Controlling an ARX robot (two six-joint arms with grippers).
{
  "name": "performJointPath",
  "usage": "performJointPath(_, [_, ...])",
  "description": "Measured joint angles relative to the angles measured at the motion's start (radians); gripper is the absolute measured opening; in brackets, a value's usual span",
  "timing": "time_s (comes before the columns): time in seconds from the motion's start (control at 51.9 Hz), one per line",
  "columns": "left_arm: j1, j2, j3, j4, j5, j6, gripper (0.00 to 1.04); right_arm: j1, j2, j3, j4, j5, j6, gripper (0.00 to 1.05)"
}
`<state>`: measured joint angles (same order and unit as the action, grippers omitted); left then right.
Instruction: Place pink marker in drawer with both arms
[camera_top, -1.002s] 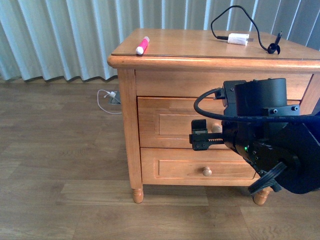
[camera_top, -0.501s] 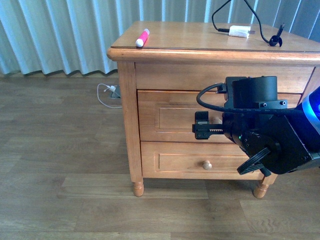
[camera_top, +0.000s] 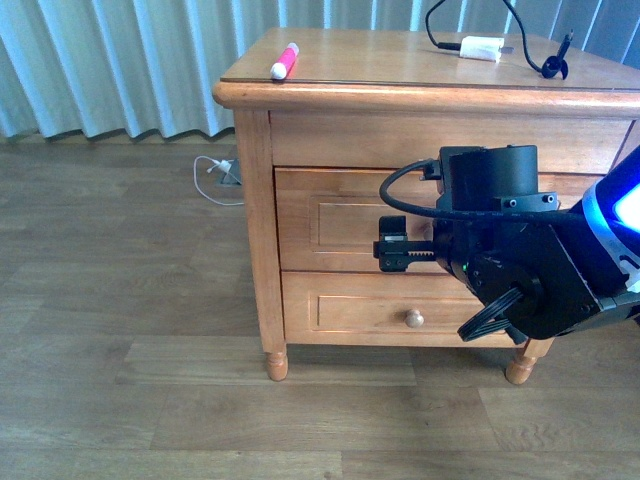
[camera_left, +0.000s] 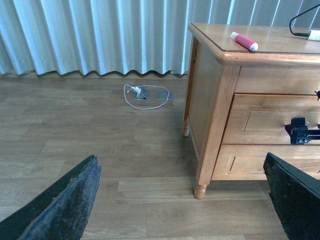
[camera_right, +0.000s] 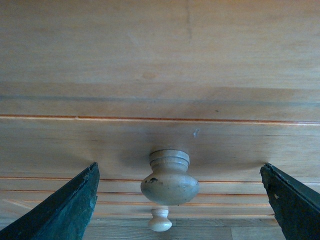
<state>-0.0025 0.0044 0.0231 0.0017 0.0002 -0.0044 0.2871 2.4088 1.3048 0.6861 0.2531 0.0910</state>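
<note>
The pink marker (camera_top: 285, 61) lies on the nightstand's top near its left front corner, also in the left wrist view (camera_left: 244, 41). The upper drawer (camera_top: 330, 225) is closed. My right gripper (camera_top: 392, 250) is open at the drawer front, which fills the right wrist view (camera_right: 160, 135). There its round knob (camera_right: 169, 180) sits between the wide-apart fingers (camera_right: 65, 210), untouched. My left gripper (camera_left: 180, 160) is open over the floor to the left of the nightstand, holding nothing. The right gripper (camera_left: 300, 132) also shows in the left wrist view.
A white charger plug (camera_top: 480, 48) with a black cable lies at the back right of the nightstand top (camera_top: 400, 75). The lower drawer's knob (camera_top: 413, 318) is below my right gripper. A white cable (camera_top: 215, 180) lies on the wooden floor by the curtain.
My right gripper is still open around the upper drawer's knob, which it now hides in the front view. The marker has stayed where it was on the nightstand.
</note>
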Motion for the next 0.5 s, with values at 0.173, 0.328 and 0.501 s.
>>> performJointPath(0.173, [0.0,0.0,0.0,0.0,0.0,0.0,0.99,0.006,0.002,0.002,0.012,0.008,0.0,0.73])
performJointPath(0.328, [0.0,0.0,0.0,0.0,0.0,0.0,0.99,0.007,0.006,0.004,0.012,0.011,0.0,0.47])
performJointPath(0.501, [0.0,0.0,0.0,0.0,0.0,0.0,0.99,0.008,0.006,0.005,0.007,0.01,0.0,0.24])
